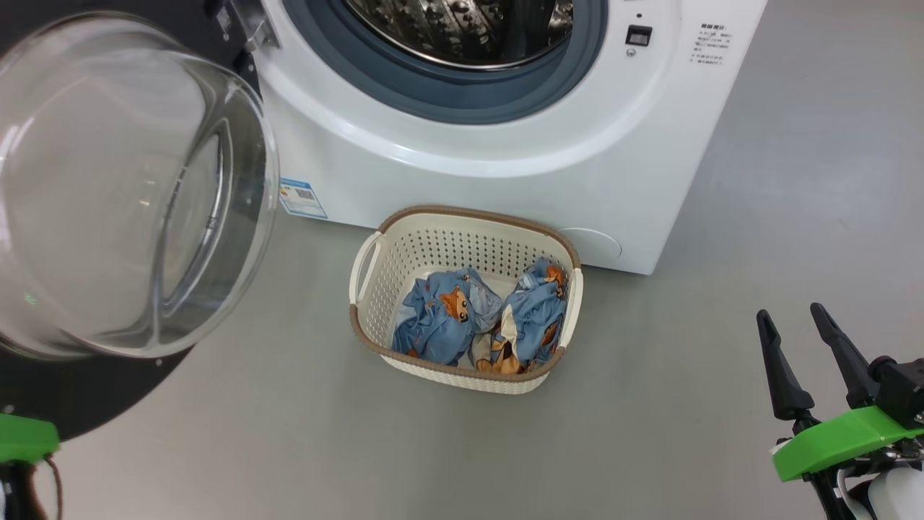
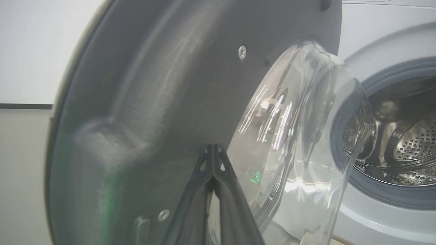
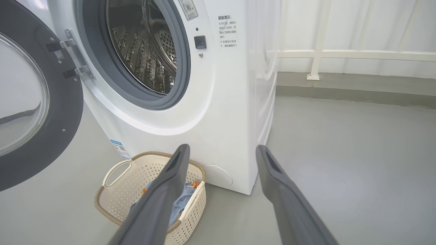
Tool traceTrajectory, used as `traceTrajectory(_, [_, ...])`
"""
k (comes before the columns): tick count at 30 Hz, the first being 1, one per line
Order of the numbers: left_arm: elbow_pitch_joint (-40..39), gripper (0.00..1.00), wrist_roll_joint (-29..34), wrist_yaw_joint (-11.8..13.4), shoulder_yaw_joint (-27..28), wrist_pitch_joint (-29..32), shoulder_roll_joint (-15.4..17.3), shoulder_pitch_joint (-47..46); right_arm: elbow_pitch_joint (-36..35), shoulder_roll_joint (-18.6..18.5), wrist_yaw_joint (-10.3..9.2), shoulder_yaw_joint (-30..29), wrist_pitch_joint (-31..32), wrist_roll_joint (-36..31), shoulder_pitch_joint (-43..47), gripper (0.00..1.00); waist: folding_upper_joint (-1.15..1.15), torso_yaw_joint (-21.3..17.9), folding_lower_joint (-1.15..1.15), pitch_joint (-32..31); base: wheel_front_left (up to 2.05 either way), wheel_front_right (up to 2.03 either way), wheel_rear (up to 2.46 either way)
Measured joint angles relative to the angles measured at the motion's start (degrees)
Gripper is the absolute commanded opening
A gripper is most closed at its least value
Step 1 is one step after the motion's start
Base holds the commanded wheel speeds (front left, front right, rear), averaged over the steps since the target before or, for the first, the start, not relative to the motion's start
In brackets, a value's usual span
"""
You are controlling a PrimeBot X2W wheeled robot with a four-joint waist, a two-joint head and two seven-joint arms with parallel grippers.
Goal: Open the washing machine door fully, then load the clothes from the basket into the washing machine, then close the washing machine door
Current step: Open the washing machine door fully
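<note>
Right hand (image 1: 789, 312) spread; blue label (image 1: 303, 196) print illegible.

drum mouth (image 1: 462, 29) unobstructed, basket (image 1: 462, 211) open-topped, door (image 1: 130, 188) swung out left

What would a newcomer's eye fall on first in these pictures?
The washing machine door, open wide at the head view's left, stands out first, its clear glass bowl bulging toward the camera. Beside it the washing machine shows its steel drum, and before it sits the basket holding the clothes, two blue bundles. The right gripper hangs open at lower right.
</note>
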Motion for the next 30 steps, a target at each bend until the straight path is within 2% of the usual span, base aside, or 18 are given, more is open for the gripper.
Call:
traceTrajectory(22, [18.6, 0.0, 8.7, -4.0, 12.9, -0.5, 3.2, -15.0, 0.0, -1.5, 0.0, 2.0, 0.0, -0.1, -5.8, 1.0, 0.0, -1.3, 0.0, 6.9, 0.0, 0.0, 0.0])
traceTrajectory(30, [21.9, 0.0, 12.4, -5.0, 16.9, -0.5, 4.3, -18.4, 0.0, -2.3, 0.0, 2.3, 0.0, -0.1, -6.2, 1.0, 0.0, -1.7, 0.0, 8.9, 0.0, 0.0, 0.0])
